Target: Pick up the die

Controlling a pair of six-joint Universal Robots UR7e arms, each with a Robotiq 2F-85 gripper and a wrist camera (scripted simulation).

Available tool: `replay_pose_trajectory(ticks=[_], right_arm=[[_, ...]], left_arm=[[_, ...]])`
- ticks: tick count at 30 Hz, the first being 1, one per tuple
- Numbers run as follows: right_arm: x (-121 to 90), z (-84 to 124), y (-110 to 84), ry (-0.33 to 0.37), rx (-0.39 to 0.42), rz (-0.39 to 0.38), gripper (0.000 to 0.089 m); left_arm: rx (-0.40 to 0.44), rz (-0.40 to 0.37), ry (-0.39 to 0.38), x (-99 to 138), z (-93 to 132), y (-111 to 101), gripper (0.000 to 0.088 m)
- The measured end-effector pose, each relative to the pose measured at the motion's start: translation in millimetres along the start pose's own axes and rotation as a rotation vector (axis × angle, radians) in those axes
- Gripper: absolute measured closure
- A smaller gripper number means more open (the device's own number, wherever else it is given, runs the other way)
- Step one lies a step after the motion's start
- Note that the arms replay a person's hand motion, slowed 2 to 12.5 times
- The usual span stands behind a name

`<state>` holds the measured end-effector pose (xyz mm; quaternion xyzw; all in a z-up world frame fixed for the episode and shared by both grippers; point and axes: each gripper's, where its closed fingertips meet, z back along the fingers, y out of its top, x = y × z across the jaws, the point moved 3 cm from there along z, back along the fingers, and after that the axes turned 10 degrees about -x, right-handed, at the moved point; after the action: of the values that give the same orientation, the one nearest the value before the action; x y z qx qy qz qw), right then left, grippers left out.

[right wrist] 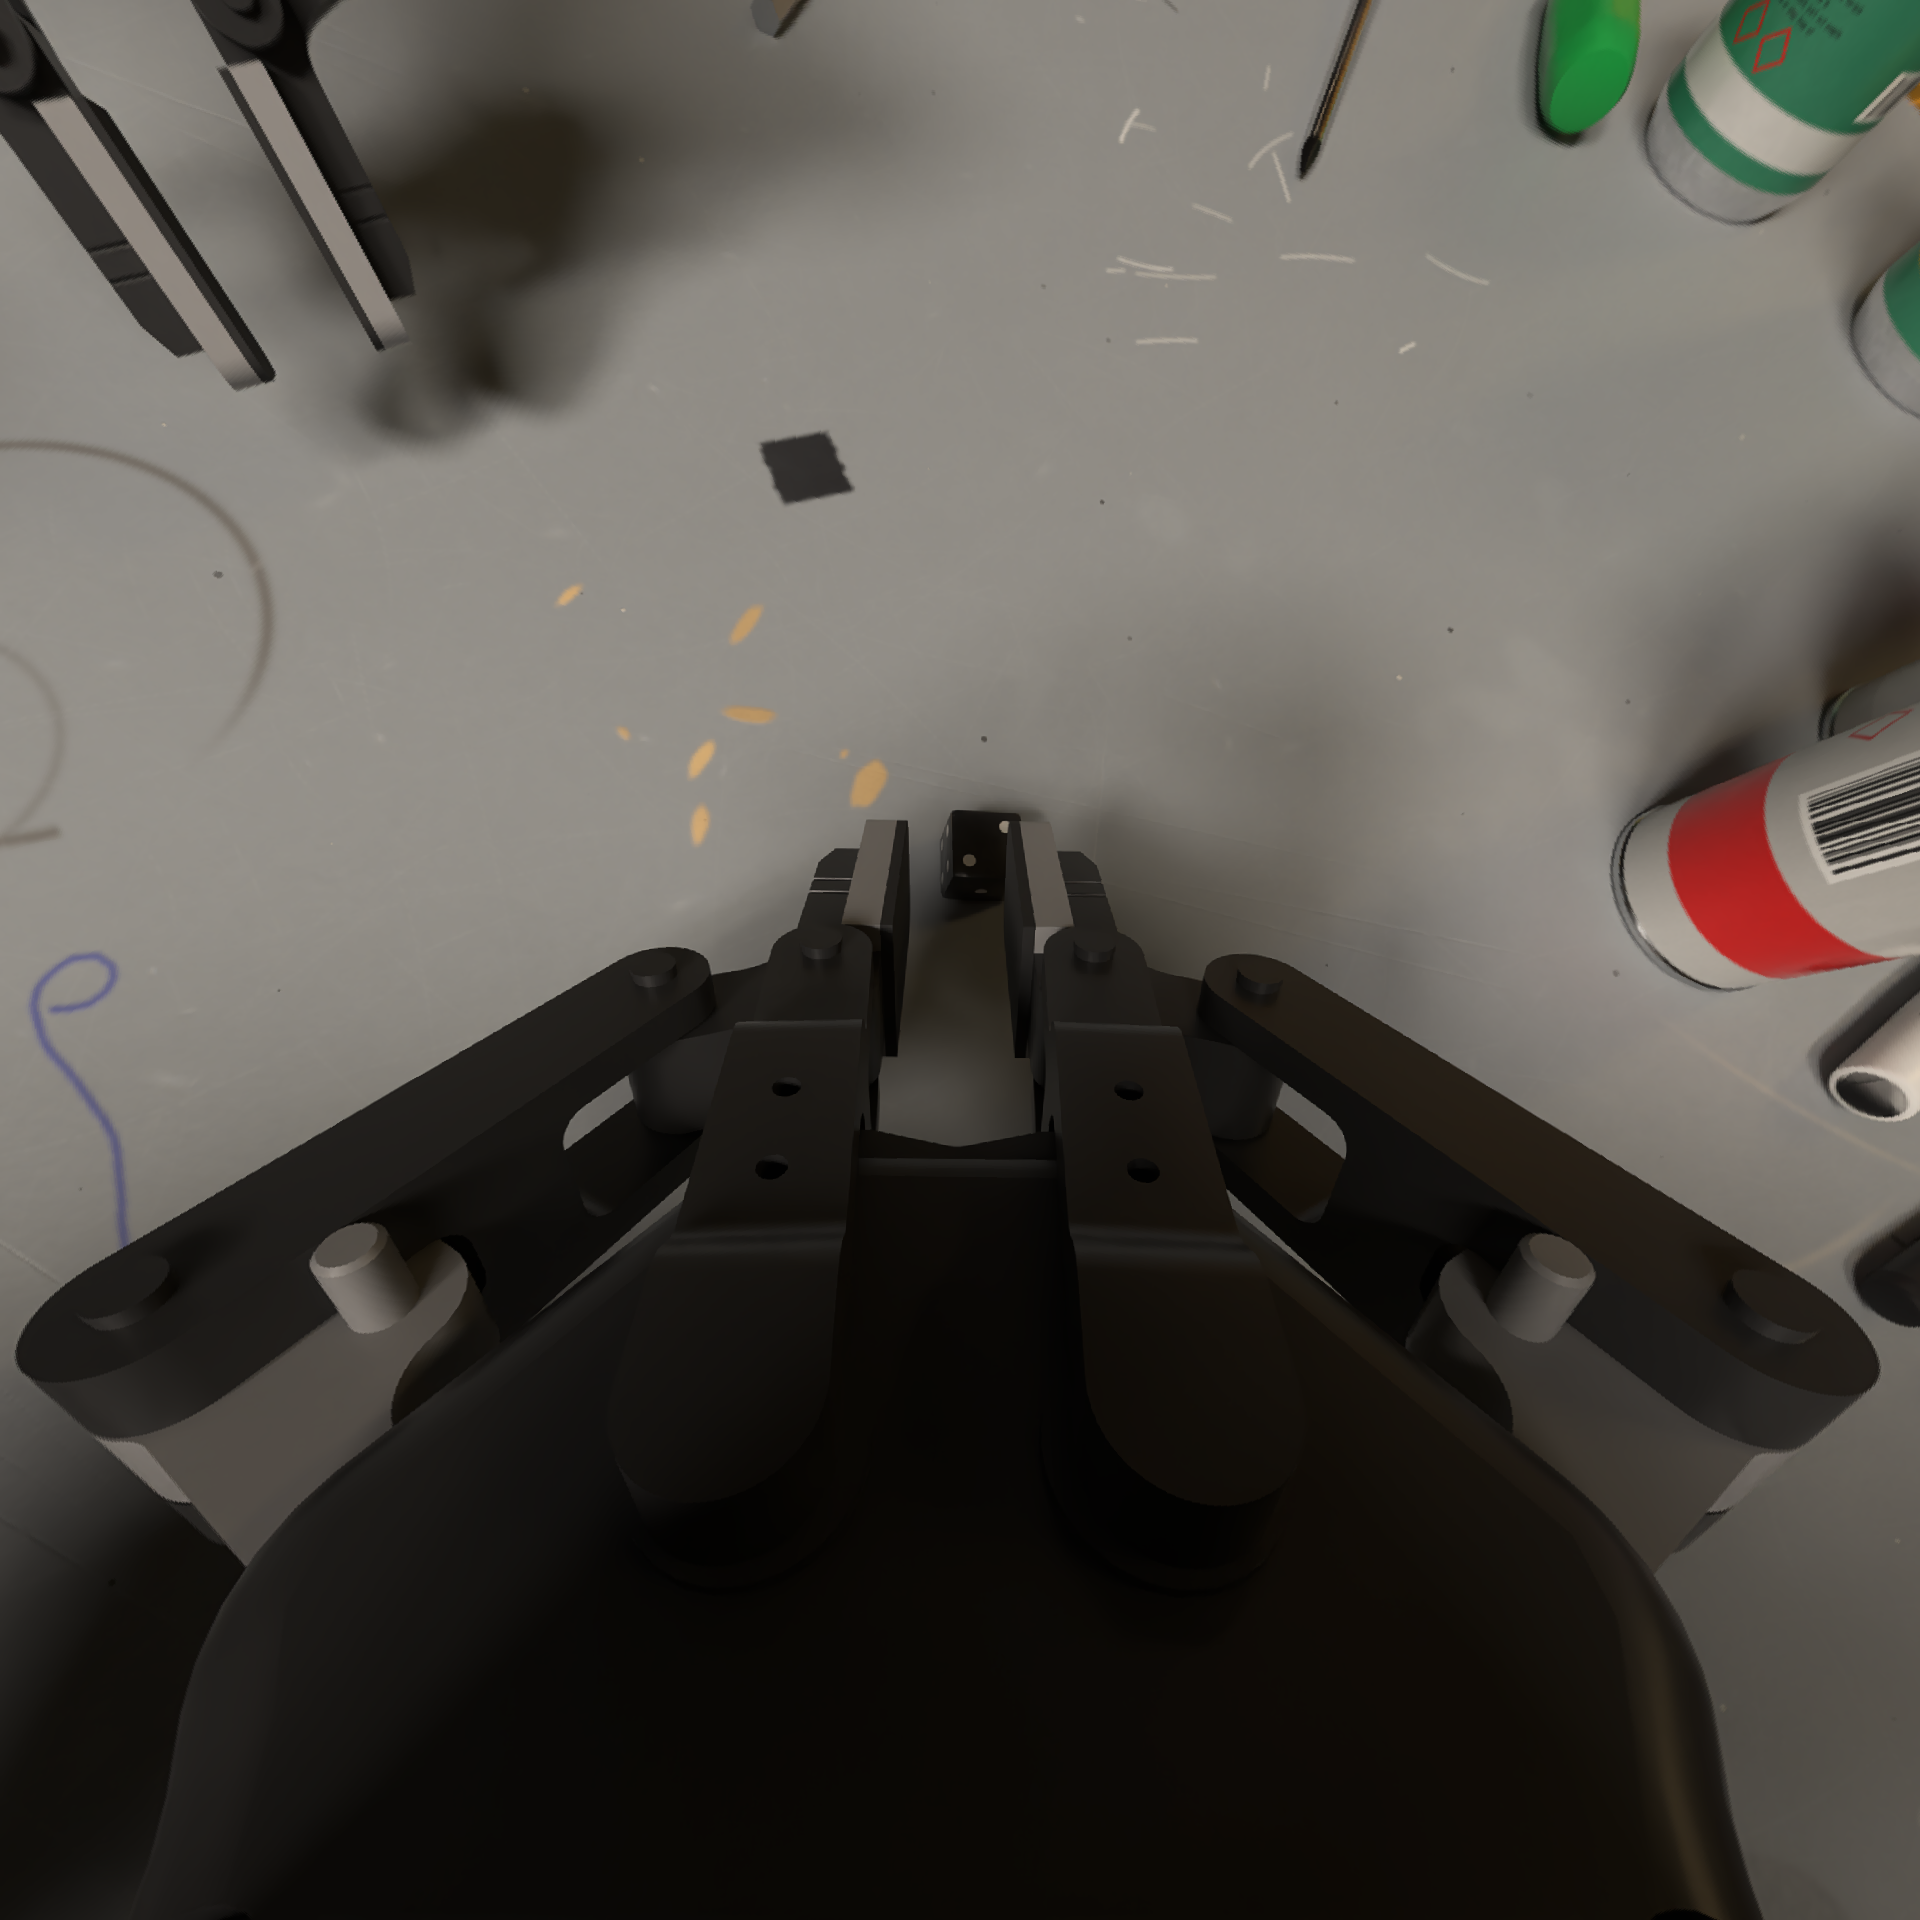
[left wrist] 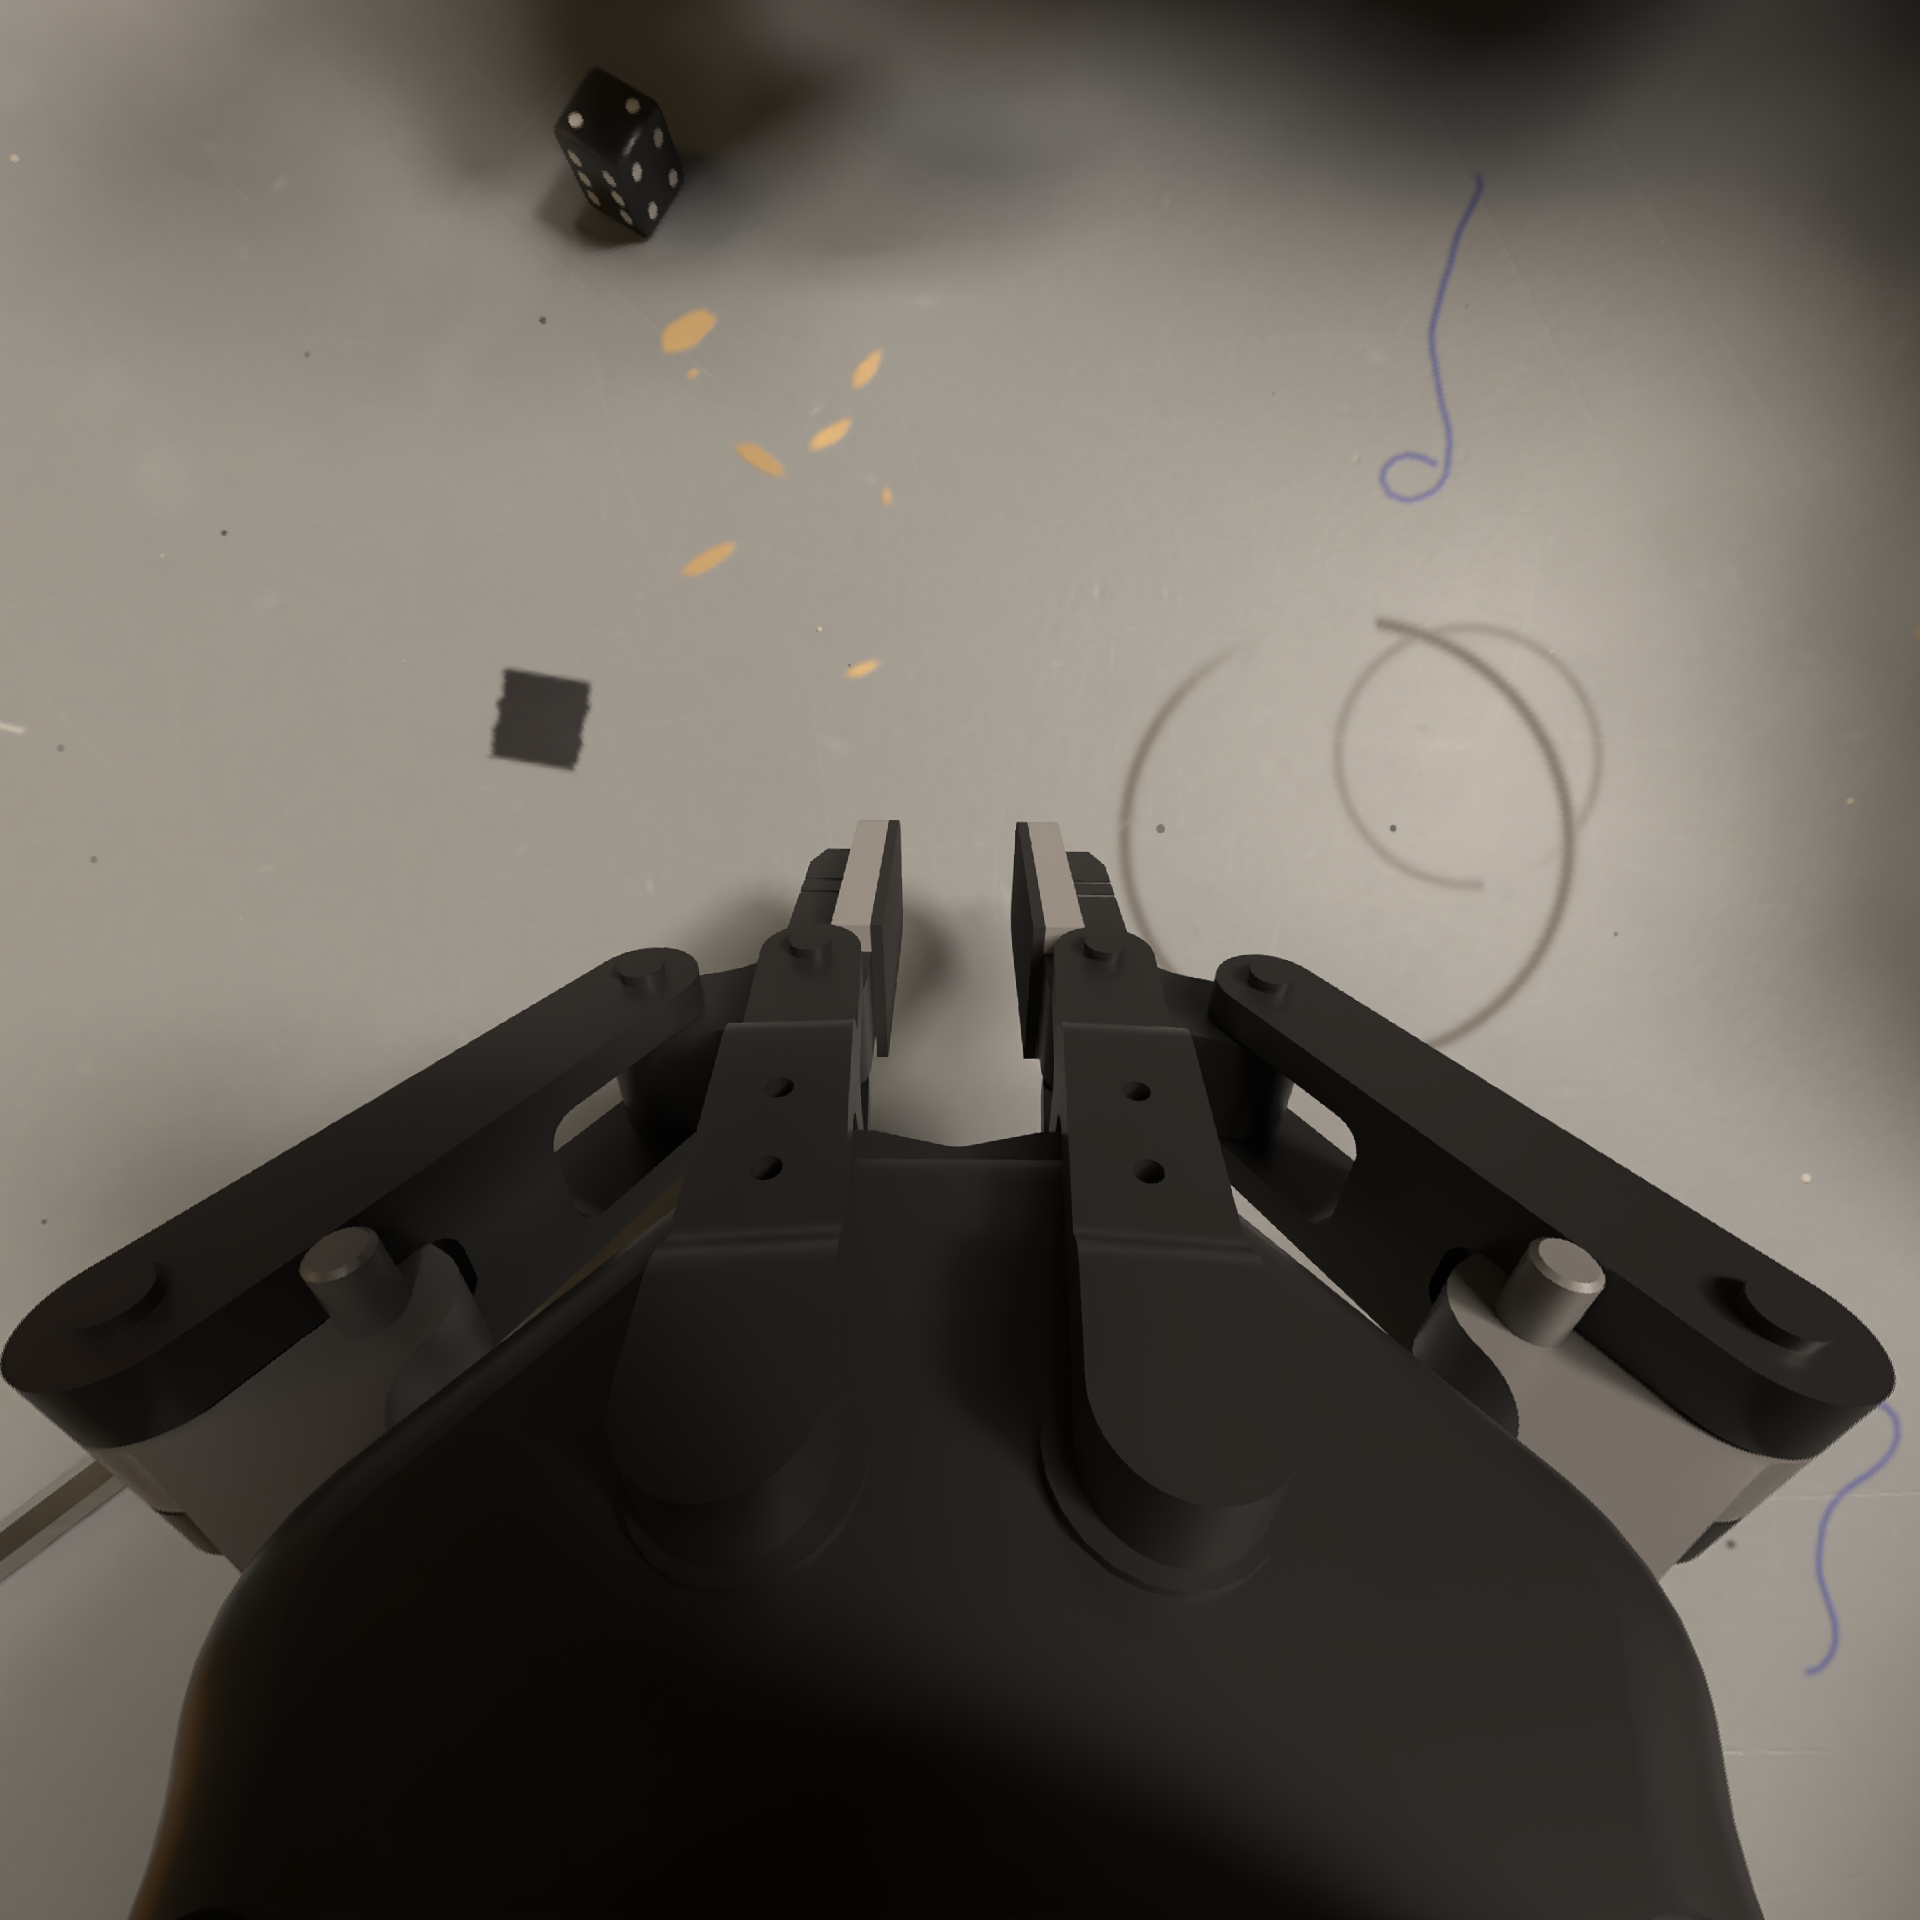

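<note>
The grey tabletop [right wrist: 1143,582] carries paint flecks, pen squiggles and ring stains. Toward its right edge in the right wrist view lie a red-banded spray can [right wrist: 1787,883] and green-banded cans [right wrist: 1766,114]. The right tool [right wrist: 958,862] hangs over the tabletop's middle, its fingers narrowly parted with the black die [right wrist: 971,857] on the table below the tips. The left tool [left wrist: 956,873] hovers well apart from the die [left wrist: 620,156], its fingers narrowly parted around nothing. A black square patch [right wrist: 807,470] lies between the two tools.
</note>
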<state>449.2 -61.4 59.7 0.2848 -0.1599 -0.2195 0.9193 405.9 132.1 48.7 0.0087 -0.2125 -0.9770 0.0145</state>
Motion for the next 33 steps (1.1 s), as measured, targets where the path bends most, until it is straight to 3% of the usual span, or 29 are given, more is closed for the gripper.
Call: replay_pose_trajectory(ticks=[15, 25, 33], right_arm=[[5, -18, 1.9, 0.022, -0.077, -0.053, 0.0704], [7, -33, 2.9, 0.106, -0.164, -0.081, 0.0669], [9, -37, 3.7, 0.135, -0.199, -0.069, 0.0697]], left_arm=[[0.121, 0.041, 0.029, -9, 15, 10, 0.0698], [0.165, 0.051, 0.050, -12, 17, 14, 0.0701], [0.190, 0.059, 0.049, -13, 16, 12, 0.0710]])
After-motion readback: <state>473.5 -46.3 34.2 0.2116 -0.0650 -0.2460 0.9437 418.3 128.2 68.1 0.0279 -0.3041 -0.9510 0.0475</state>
